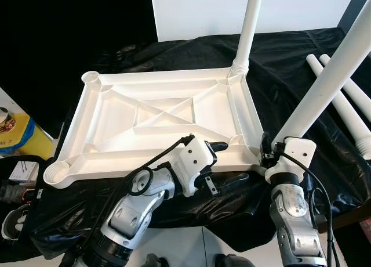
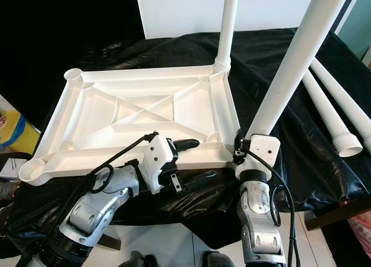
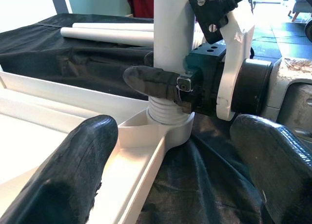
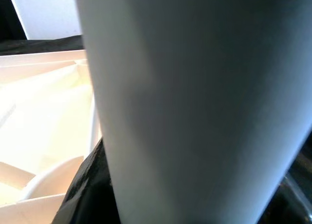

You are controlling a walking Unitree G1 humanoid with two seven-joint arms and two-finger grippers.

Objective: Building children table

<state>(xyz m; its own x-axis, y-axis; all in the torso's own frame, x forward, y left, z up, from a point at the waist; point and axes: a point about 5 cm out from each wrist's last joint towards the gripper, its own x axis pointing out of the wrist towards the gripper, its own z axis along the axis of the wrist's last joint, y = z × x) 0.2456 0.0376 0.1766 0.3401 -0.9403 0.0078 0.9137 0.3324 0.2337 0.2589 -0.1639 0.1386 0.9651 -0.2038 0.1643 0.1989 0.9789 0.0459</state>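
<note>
The white tabletop (image 1: pixel 168 125) lies upside down on a black cloth (image 1: pixel 290 64), ribbed underside up, with round sockets at its corners. One white leg (image 1: pixel 249 23) stands upright in the far right socket. At the near right corner, a second leg (image 1: pixel 324 81) stands upright in its socket, and the right gripper (image 3: pixel 168 83) is clamped around it just above the threaded base; from the left wrist view one black finger wraps the front of the tube right over the ribbed collar where it meets the socket. The right wrist view looks at the side of that tube, close up, with the tabletop's pale ribs beside it.

The left gripper (image 1: pixel 223 162) sits at the tabletop's near edge, just left of that corner, its fingers (image 3: pixel 73 170) spread apart, one finger above the rim and the other below it on the cloth side, with the rim between them and no firm squeeze visible.

Two spare legs (image 2: pixel 333 113) lie side by side on the cloth at the right, well apart from the tabletop. The two left sockets (image 1: pixel 58 173) stand open.
</note>
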